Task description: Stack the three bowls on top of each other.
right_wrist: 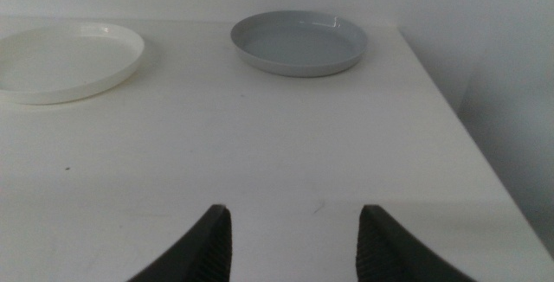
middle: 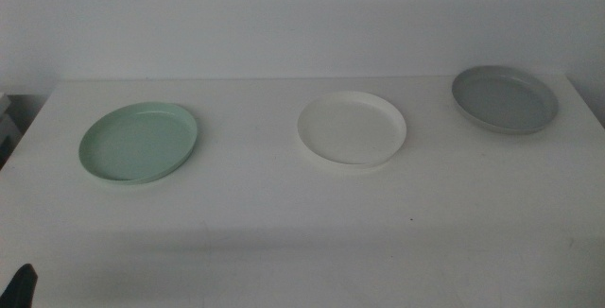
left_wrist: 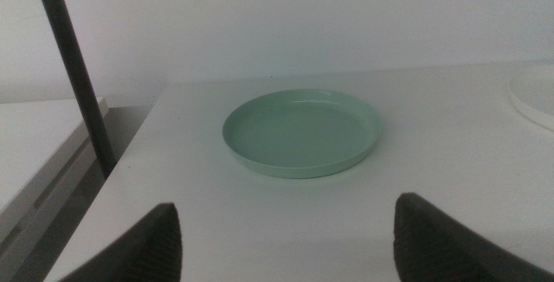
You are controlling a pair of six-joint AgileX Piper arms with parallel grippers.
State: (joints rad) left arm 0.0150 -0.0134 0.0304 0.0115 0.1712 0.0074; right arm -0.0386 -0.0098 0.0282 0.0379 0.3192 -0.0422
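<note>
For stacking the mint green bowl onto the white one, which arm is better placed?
Probably the left. The left gripper, jaws open, faces the mint green bowl directly. The right gripper, also open, faces the grey bowl and white bowl.

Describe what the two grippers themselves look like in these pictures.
Little of them shows. The left gripper has two dark, matte jaws with rounded, wedge-like tips. The right gripper has the same dark jaws, tapering upward. No cables or markings are visible. In the middle view, only a dark sliver shows at the bottom corner.
</note>
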